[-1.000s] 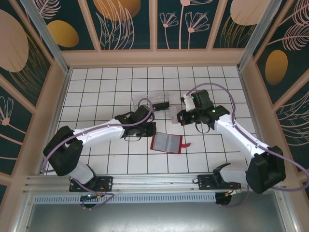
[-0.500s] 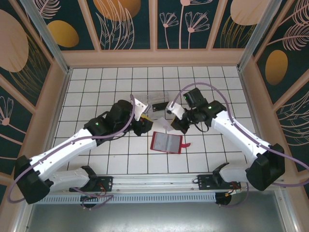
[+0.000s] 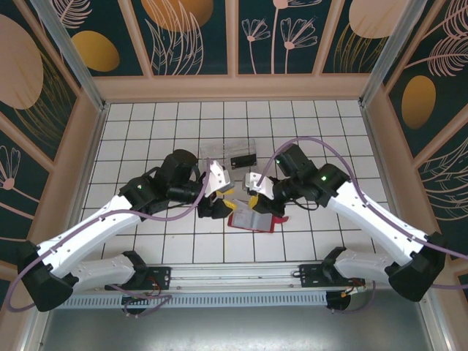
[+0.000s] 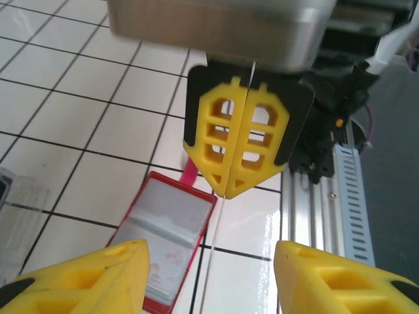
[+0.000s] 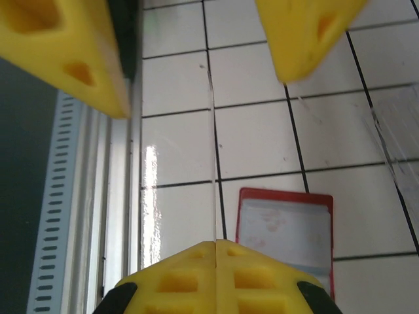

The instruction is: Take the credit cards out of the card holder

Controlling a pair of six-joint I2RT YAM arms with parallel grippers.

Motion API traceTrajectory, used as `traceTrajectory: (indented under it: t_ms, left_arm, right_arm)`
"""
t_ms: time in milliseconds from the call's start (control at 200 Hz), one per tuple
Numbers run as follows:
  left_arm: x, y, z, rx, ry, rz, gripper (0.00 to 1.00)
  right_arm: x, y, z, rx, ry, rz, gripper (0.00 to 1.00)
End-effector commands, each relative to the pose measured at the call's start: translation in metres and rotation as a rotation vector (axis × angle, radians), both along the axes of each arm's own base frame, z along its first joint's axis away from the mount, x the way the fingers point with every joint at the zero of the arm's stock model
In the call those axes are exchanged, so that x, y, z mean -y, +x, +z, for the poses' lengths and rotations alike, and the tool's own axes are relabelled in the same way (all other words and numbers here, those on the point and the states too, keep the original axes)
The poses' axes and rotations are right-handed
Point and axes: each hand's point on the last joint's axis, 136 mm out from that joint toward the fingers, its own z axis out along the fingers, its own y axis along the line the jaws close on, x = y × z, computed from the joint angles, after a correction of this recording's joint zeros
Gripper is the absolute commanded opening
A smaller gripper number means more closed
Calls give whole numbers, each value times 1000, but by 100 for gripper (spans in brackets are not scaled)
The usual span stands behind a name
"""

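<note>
The card holder lies open and flat on the tiled counter, grey inside facing up, just below where the two claws meet. Whether cards remain in its pockets cannot be told. Beyond it, a clear tray holds one dark card. The right claw is pinched closed on a thin card, which the wrist views show edge-on as a pale line. The left claw stands open, its fingers either side of that card's free end.
</note>
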Motion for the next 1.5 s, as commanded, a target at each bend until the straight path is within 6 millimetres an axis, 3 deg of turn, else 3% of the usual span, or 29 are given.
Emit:
traceTrajectory:
  t_ms: [0, 160, 280, 475, 615, 721, 786, 911, 1011, 1141, 1241, 1386, 1496]
  left_arm:
    - [1, -22, 15, 17, -33, -142, 47]
    - [2, -35, 17, -17, -38, -233, 20]
    - [2, -36, 15, -18, -22, -246, 8]
    - [1, -33, 8, -24, 16, -232, 10]
    - [1, -28, 4, -18, 42, -217, 0]
    - [1, -23, 8, 13, 37, -196, 0]
    - [0, -20, 13, 38, 21, -176, 0]
    - [2, -17, 36, 92, -73, -128, 0]
    - [1, -20, 66, 134, -205, -107, 0]
    - [-4, -29, 117, 203, -428, -91, 0]
    - [-11, -35, 134, 226, -534, -79, 0]
    - [-20, -46, 154, 241, -646, -87, 0]
    - [-24, -49, 159, 242, -685, -91, 0]
  right_arm:
    - [-6, -13, 19, 37, 74, 79, 0]
    - [-9, -20, 26, 47, 90, 108, 0]
    - [-10, -22, 29, 57, 93, 123, 0]
    - [-10, -23, 36, 79, 106, 119, 0]
    - [-10, -23, 39, 84, 113, 115, 0]
    - [-10, -18, 42, 85, 116, 72, 0]
    - [-9, -15, 44, 85, 128, 35, 14]
    - [-5, -20, 58, 97, 231, -11, 42]
    - [-3, -27, 81, 130, 375, -26, 48]
    - [0, -39, 115, 174, 608, -19, 51]
    - [4, -49, 132, 192, 747, 0, 51]
    - [5, -62, 142, 179, 834, 70, 48]
    - [1, -63, 144, 163, 839, 93, 38]
